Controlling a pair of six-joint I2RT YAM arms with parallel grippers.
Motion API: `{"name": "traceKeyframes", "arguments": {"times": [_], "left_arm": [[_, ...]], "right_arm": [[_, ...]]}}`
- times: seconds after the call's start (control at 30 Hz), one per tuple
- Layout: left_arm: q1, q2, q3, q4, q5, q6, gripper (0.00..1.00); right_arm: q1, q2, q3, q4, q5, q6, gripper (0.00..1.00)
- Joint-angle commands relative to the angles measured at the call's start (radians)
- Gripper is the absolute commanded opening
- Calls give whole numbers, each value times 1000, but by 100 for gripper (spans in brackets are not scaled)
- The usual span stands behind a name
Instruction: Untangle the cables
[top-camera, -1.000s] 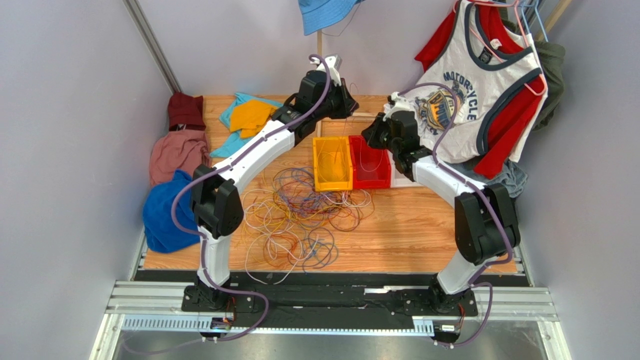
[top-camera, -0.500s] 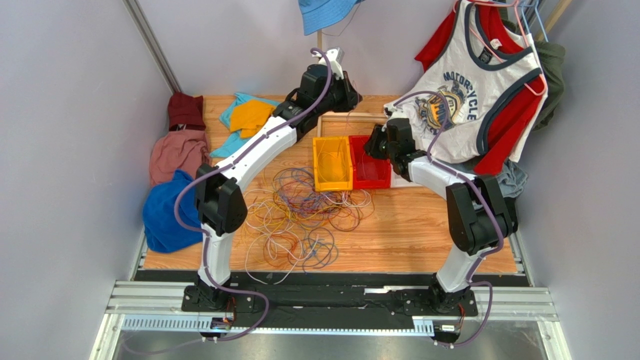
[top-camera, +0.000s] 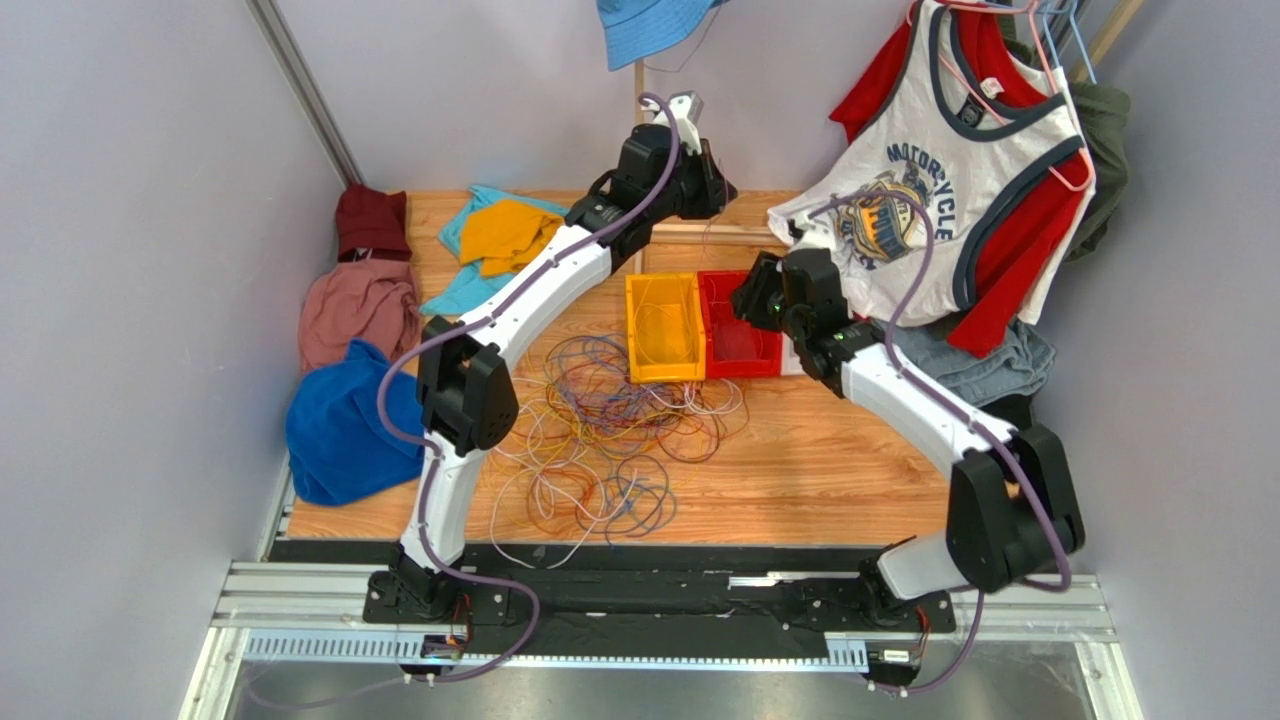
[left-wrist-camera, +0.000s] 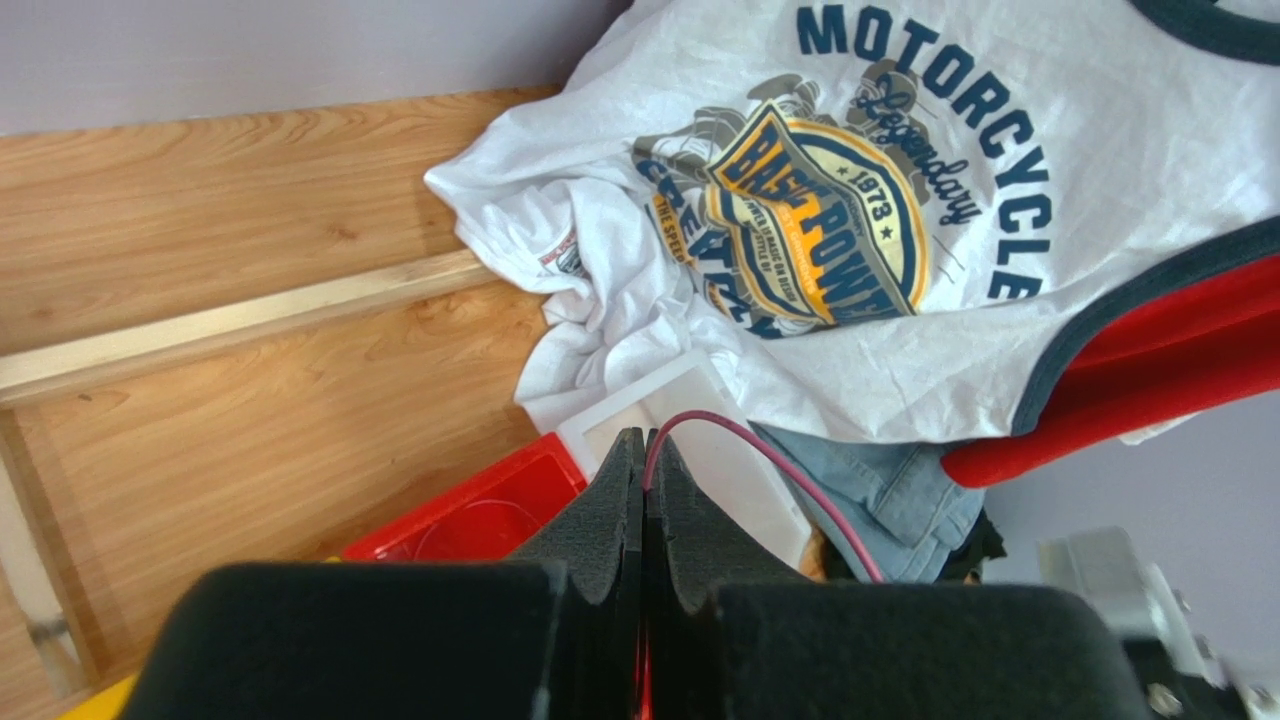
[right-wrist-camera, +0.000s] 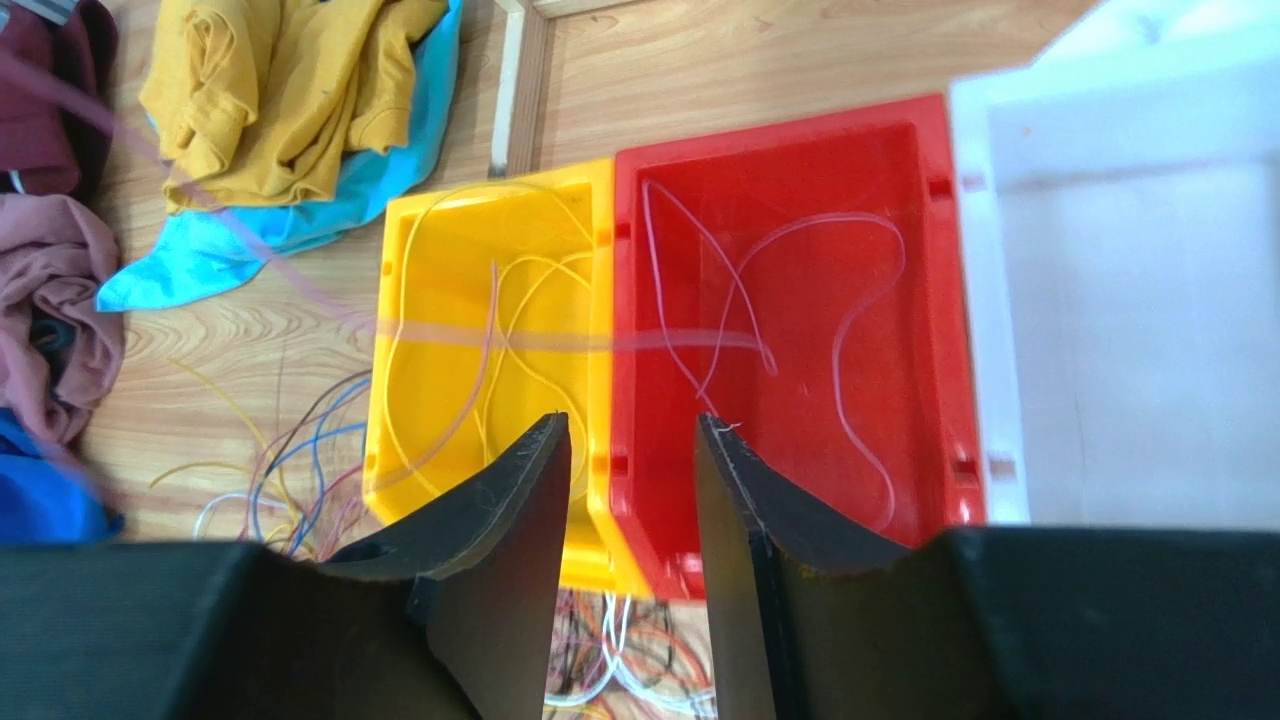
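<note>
A tangle of thin cables (top-camera: 601, 435) in white, yellow, orange, purple and blue lies on the wooden table in front of the bins. My left gripper (top-camera: 718, 188) is raised at the back and shut on a thin red cable (left-wrist-camera: 807, 480), which arcs away to the right from the fingertips (left-wrist-camera: 645, 450). My right gripper (right-wrist-camera: 631, 423) stands open with nothing between its fingers, above the seam between the yellow bin (right-wrist-camera: 496, 188) and the red bin (right-wrist-camera: 781, 132). Loose cable loops lie in both bins. A blurred pale strand (right-wrist-camera: 496, 333) runs across them.
A white bin (right-wrist-camera: 1142, 330) adjoins the red one on the right. Piled clothes, blue (top-camera: 338, 428), pink (top-camera: 353, 308), maroon (top-camera: 371, 221) and teal-yellow (top-camera: 504, 233), line the left side. A printed shirt (top-camera: 932, 180) hangs at the right over jeans (top-camera: 977, 360).
My right gripper has gone from shut to open, and its arm has swung its elbow down and to the right. The left gripper has moved further back and right, staying shut.
</note>
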Motion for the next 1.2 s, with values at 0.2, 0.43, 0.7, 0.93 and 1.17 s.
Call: {"name": "traceKeyframes", "arguments": {"times": [0.2,0.43,0.7,0.93,1.17], "left_arm": [[-22,75,43,191,105,-60,0],[-37,225,163,196,135,-110,0],[-50,273,166,150,79,-43,1],[-80,241,149,51,7,130,23],[-99,205,165,-74,-89,235,54]], "right_arm": [[28,-462,-300,-48,12,137,39],[40,-774,-452,-185,-11,124,39],[40,-871,-449,-261,-3,72,39],[38,-828,-476,-218,-9,85,39],[40,-814,-487,-177,3,91,39]]}}
